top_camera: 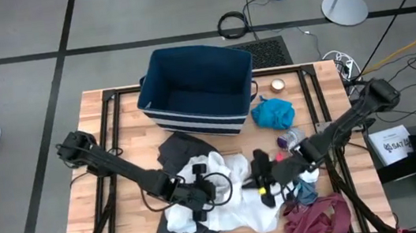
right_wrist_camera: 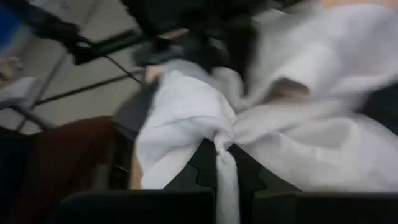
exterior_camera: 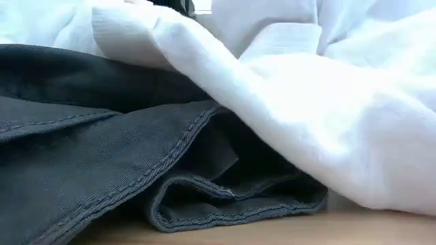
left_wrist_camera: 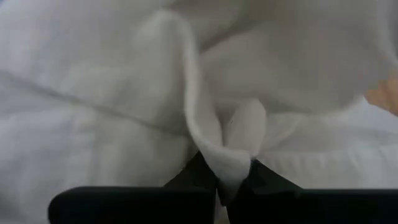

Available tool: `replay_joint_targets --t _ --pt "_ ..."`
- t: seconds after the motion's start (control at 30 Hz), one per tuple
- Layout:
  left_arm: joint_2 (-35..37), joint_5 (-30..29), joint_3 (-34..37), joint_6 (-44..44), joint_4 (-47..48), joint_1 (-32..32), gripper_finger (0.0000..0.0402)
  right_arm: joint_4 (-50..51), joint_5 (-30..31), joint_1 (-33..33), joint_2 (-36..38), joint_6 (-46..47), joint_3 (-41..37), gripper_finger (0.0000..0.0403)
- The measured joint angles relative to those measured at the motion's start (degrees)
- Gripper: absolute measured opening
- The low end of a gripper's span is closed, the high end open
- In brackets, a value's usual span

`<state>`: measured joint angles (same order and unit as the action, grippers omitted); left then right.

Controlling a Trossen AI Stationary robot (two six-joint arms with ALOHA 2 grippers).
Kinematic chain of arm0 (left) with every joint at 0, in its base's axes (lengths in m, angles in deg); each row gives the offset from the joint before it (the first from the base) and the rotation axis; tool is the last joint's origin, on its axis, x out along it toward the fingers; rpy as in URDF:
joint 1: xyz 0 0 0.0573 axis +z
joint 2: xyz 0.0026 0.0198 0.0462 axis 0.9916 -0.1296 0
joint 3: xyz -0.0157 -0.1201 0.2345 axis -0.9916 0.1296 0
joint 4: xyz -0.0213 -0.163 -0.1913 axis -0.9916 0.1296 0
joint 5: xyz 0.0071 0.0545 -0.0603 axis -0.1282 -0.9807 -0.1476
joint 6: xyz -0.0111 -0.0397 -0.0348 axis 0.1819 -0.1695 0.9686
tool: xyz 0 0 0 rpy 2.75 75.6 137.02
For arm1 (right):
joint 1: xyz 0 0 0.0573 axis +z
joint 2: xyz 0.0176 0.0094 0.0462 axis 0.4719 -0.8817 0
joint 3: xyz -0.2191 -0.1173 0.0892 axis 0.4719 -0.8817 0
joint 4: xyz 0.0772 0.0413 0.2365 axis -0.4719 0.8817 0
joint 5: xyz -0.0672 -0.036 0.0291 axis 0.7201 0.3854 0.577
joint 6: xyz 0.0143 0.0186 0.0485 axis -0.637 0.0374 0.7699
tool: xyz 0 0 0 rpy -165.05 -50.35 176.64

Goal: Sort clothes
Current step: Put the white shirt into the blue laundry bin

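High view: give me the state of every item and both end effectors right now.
White top: crumpled mid-table, pinched by both end effectors.
Left end effector: shut on a fold of the white top.
Right end effector: shut on the white top.
Grey garment: spread flat, partly under the white top.
Blue top: bunched beside the bin.
Maroon top: heaped at the table's front edge.
Bin: upright, empty.
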<state>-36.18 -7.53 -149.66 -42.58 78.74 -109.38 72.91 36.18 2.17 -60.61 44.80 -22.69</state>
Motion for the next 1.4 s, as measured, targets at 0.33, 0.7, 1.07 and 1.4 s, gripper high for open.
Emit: replay_joint_targets --t 0.33,0.7,1.07,1.4 --pt "0.0 7.3 0.0 -0.1 -0.3 1.0 0.0018 -20.5 -0.1 -1.9 -11.4 -9.0 0.1 0.0001" --pt "2.6 9.9 0.0 -6.1 7.9 -0.5 0.0090 -20.3 -0.5 -4.8 -17.8 -16.3 0.1 0.0007" --pt "13.9 8.1 0.0 -3.0 13.6 -0.5 0.0191 -25.8 2.9 -4.3 -19.9 -35.2 0.1 0.0156" --pt "23.0 6.0 -0.1 -2.6 13.2 -0.6 0.0191 -27.9 2.5 -5.3 -20.1 -42.5 0.1 0.0269"
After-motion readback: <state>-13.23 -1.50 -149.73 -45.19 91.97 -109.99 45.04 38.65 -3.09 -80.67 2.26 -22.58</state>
